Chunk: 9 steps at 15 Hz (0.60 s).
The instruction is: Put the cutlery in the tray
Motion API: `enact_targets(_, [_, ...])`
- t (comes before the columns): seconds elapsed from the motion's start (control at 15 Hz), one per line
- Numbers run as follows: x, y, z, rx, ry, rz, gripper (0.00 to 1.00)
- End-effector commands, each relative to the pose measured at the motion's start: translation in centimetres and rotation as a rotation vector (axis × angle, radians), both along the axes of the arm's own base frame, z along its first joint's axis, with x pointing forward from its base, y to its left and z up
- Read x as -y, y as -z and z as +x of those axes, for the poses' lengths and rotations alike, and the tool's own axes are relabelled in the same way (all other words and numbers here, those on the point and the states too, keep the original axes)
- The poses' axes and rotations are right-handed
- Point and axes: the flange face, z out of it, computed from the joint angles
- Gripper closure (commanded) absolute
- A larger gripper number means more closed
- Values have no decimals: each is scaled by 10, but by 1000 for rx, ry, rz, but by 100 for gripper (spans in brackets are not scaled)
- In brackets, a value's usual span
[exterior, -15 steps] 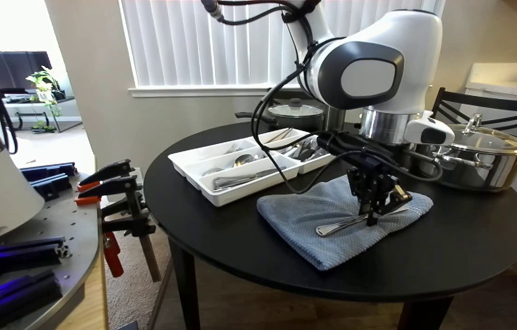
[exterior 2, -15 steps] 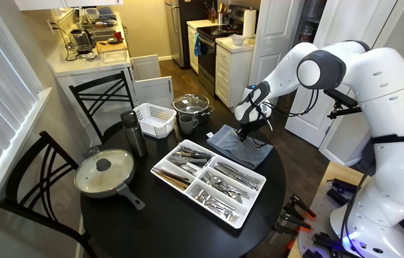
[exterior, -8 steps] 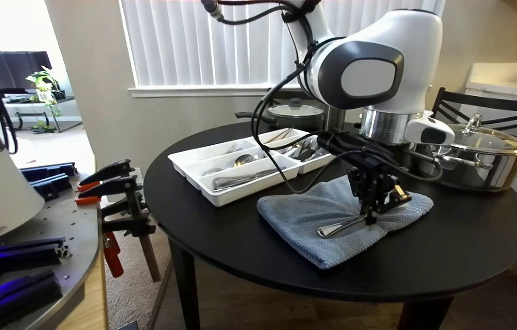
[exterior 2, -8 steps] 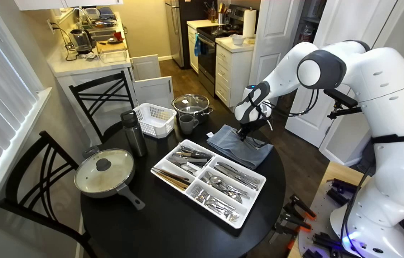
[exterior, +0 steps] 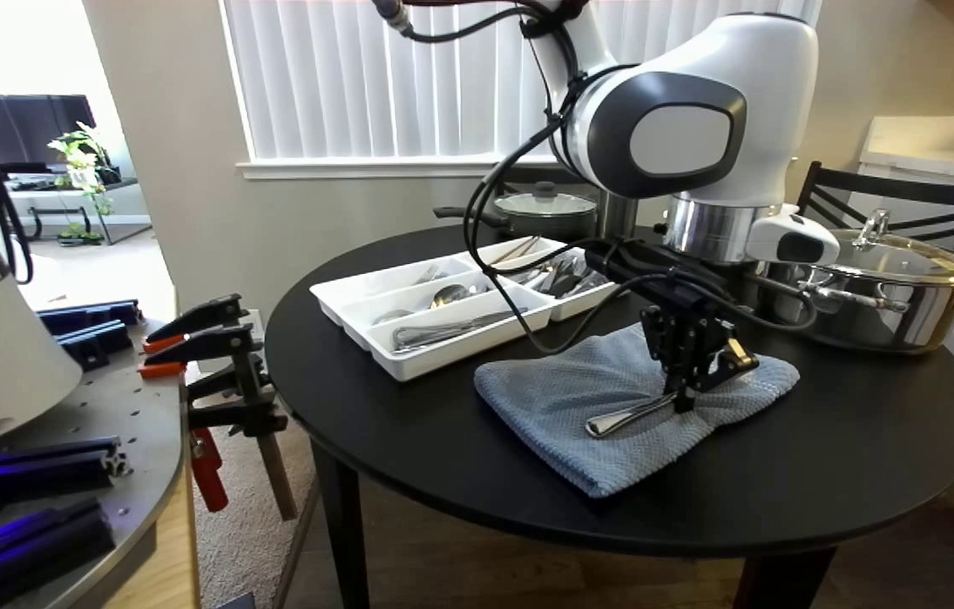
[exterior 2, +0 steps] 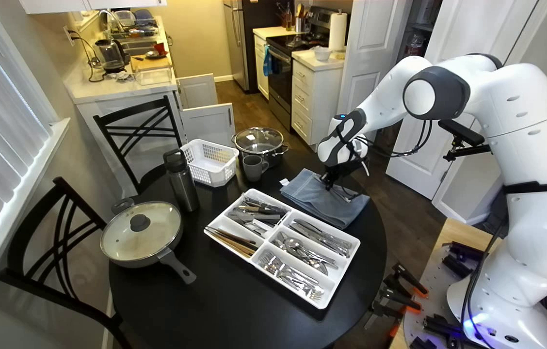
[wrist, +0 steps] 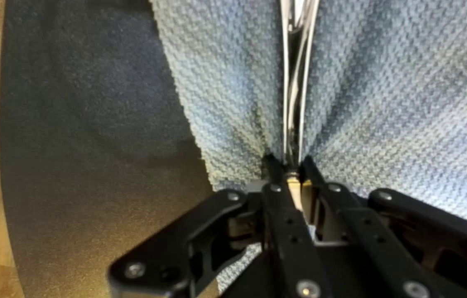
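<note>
Some cutlery [exterior: 626, 416] lies on the towel [exterior: 557, 389], pinched in the gripper [wrist: 290, 166]. Expect light, stiff, probably slippery metal; grip firmly near mid-length to limit swivel during transfer to the tray [exterior: 477, 342].

In both exterior views we overlook the same table [exterior: 781, 474], facing top-centre blinds [exterior: 409, 85] or kitchen [exterior 2: 201, 43]. Our wrist view looks down close on the towel [wrist: 403, 103].

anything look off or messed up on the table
The towel looks odd: in the wrist view its folds run in toward the jaws, which are closed on the cutlery, so some towel may be pinched too. I see nothing spilled or damaged.
</note>
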Motion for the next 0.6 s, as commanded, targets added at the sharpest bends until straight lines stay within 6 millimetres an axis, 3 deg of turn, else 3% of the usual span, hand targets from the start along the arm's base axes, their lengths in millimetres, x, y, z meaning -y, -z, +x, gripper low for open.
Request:
enact_targets(0.0, [-6,-25,-11,-4,-1,20,97])
enact_targets(0.33, [-15,-56,-20,18,-10,18,97])
enact_targets(0.53, [-20,-59,-21,5,-7,17,97])
